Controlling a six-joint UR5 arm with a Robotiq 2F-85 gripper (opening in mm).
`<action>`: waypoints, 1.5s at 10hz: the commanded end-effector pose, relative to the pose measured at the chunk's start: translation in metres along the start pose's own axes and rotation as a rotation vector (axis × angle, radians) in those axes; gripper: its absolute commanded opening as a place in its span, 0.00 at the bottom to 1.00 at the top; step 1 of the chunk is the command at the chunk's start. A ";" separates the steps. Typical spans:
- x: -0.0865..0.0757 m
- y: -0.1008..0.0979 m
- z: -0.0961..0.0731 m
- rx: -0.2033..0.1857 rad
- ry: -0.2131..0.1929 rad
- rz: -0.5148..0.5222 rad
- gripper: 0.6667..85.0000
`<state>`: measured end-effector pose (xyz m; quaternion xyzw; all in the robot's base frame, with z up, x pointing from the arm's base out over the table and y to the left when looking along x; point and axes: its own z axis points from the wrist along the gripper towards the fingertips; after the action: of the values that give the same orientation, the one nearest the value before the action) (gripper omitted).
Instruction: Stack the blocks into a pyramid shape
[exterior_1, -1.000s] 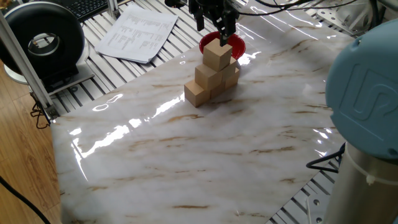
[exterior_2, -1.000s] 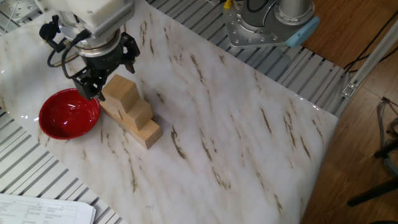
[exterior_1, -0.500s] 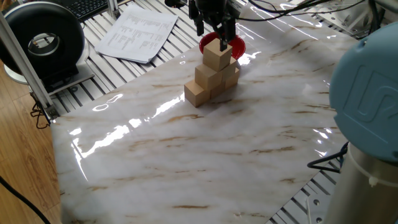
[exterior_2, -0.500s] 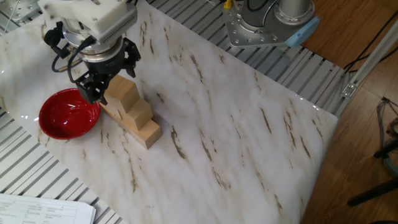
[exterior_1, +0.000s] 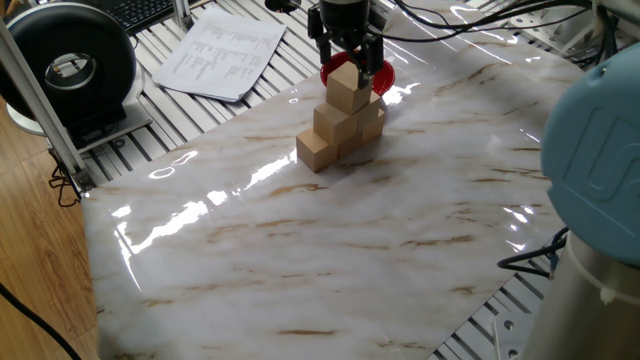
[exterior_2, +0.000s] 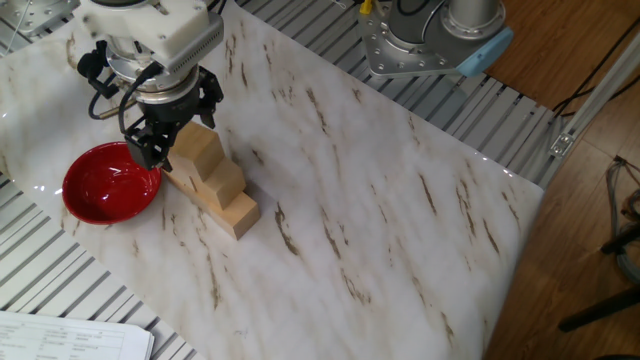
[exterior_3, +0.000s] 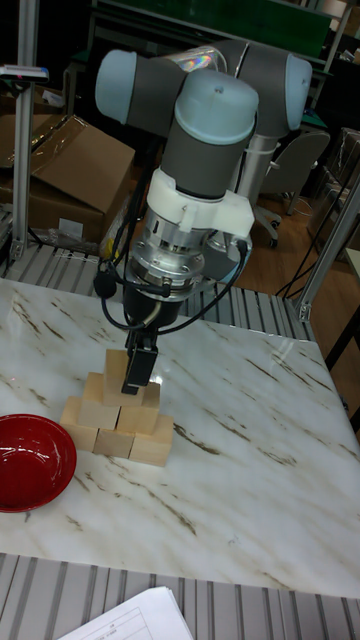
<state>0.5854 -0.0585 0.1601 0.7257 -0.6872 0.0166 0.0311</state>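
Several light-tan wooden blocks (exterior_1: 338, 125) stand stacked as a stepped pyramid near the far side of the marble table (exterior_1: 330, 250). In the other fixed view the stack (exterior_2: 222, 190) steps down toward the right, and in the tall view it shows three tiers (exterior_3: 115, 425). My gripper (exterior_1: 349, 62) is low over the top block (exterior_1: 347, 90), open, with its fingers either side of that block (exterior_2: 200, 152). In the tall view one dark finger (exterior_3: 135, 372) covers most of the top block. Contact between pads and block cannot be made out.
A red bowl (exterior_2: 110, 182) sits right beside the stack, behind it in one fixed view (exterior_1: 384, 72). Printed sheets (exterior_1: 222, 52) and a black round device (exterior_1: 68, 68) lie off the table's far left. The robot base (exterior_2: 430, 40) stands beyond the opposite edge.
The gripper was already above the top block and has come down around it. The blocks and bowl have not moved.
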 end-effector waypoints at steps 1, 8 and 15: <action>0.006 -0.005 0.005 0.023 0.015 0.001 0.91; 0.006 0.003 0.007 0.007 0.008 0.027 0.88; 0.012 0.009 0.010 -0.001 0.023 0.058 0.72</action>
<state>0.5772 -0.0716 0.1510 0.7102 -0.7023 0.0267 0.0409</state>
